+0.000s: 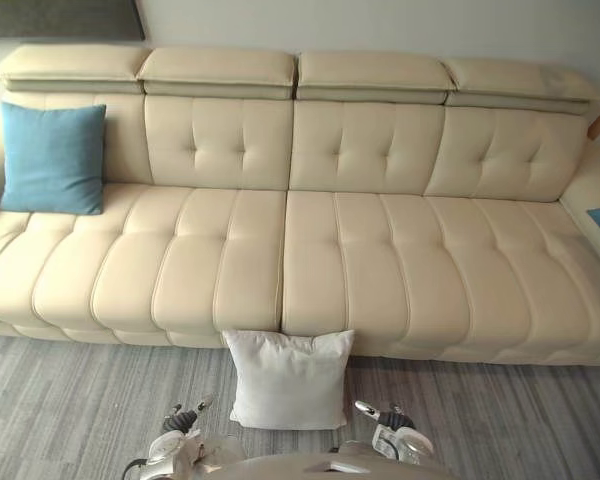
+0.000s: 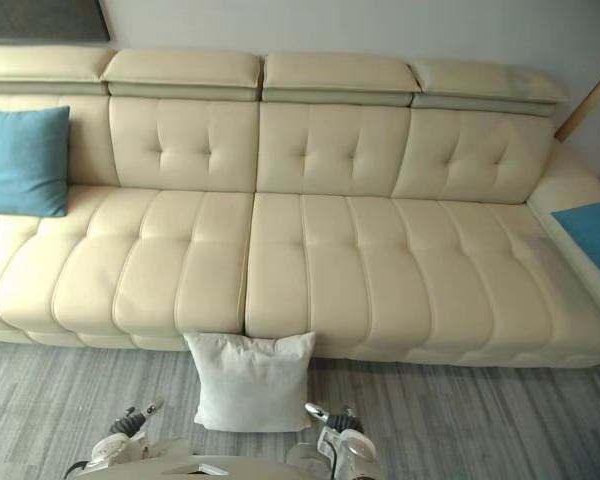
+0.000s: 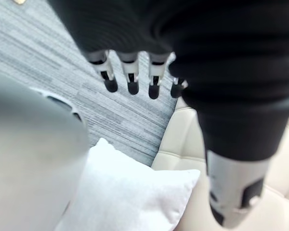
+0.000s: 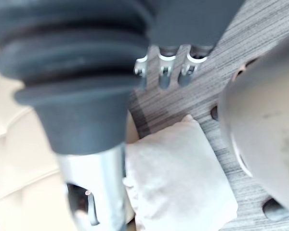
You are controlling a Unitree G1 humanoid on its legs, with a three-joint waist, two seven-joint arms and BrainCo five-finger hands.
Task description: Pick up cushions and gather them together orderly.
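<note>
The left hand [image 3: 131, 72] is hanging low over the carpet [image 1: 80, 400], fingers straight and loosely spread, thumb out to the side, holding nothing. The right hand [image 4: 164, 67] is hanging the same way on the other side, its fingers pointing down, relaxed and empty.

The white cushion [image 1: 288, 380] is standing on the carpet between the two hands and just ahead of them. It is leaning upright against the front of the cream sofa [image 1: 360, 260], about where the two middle seats are meeting. In the left wrist view it is showing just beyond and below that hand's thumb, touching neither fingers nor thumb. In the right wrist view it is lying beyond that hand's thumb in the same way, also clear of the fingers.

A blue cushion [image 1: 52, 158] is sitting well apart from the left hand, far ahead of it and off to its left. It is propped upright on the end seat, against the backrest. A second blue cushion [image 2: 592, 238] is lying well apart from the right hand, far ahead and off to its right, on the sofa's far end, and the frame edge is cutting part of it off. The three cushions are resting well apart from one another.
</note>
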